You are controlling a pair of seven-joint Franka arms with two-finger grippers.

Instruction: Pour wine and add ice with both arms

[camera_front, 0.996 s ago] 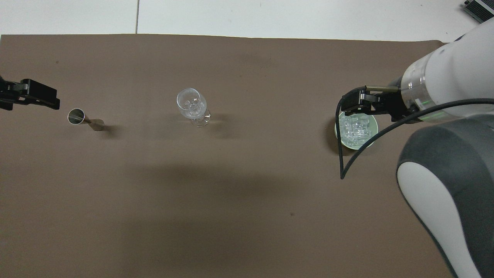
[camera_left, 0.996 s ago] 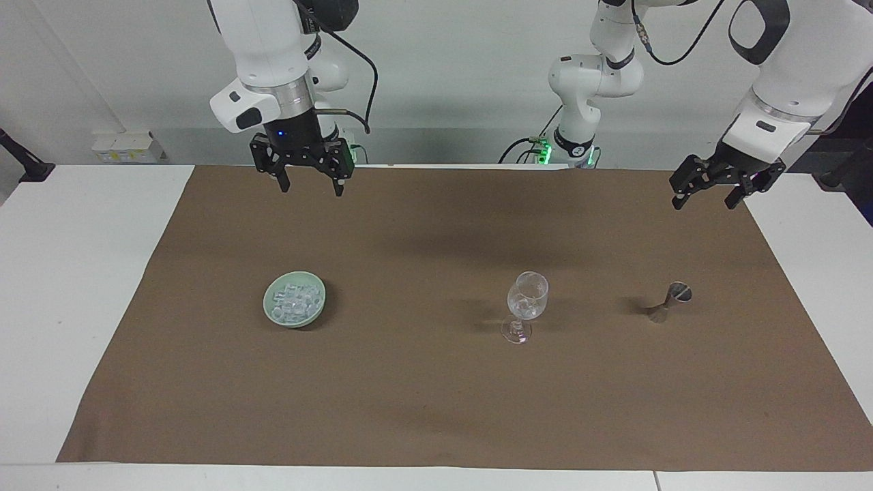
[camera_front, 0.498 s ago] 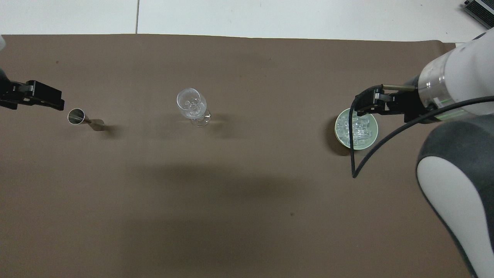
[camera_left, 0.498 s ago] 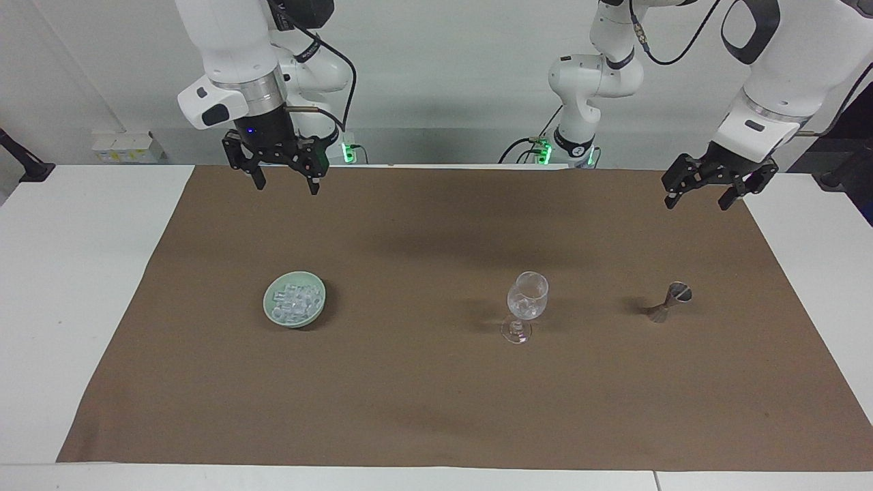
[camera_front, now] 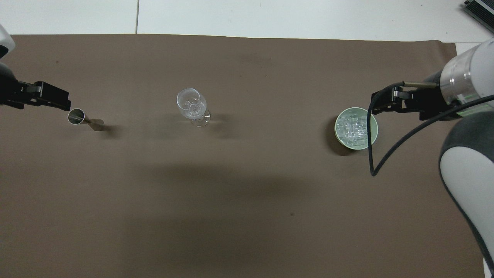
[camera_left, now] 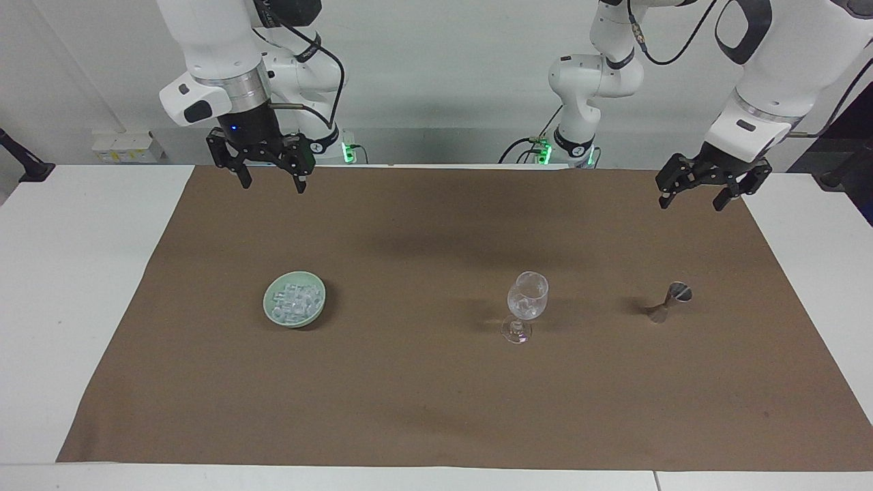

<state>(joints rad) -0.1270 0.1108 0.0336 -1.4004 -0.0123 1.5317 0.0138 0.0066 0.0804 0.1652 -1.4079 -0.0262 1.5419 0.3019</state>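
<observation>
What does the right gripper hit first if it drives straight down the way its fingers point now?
Probably bare brown cloth. The right gripper hangs open, pointing down over the cloth's edge nearest the robots. The green bowl of ice sits farther from the robots, apparently off that line, though depth is hard to judge.

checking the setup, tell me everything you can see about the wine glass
The wine glass is clear, with a rounded bowl, a thin stem and a round foot. It stands upright on the brown table cover, between the pale green bowl and the metal jigger. A few small clear pieces show inside its bowl. No gripper touches it.
</observation>
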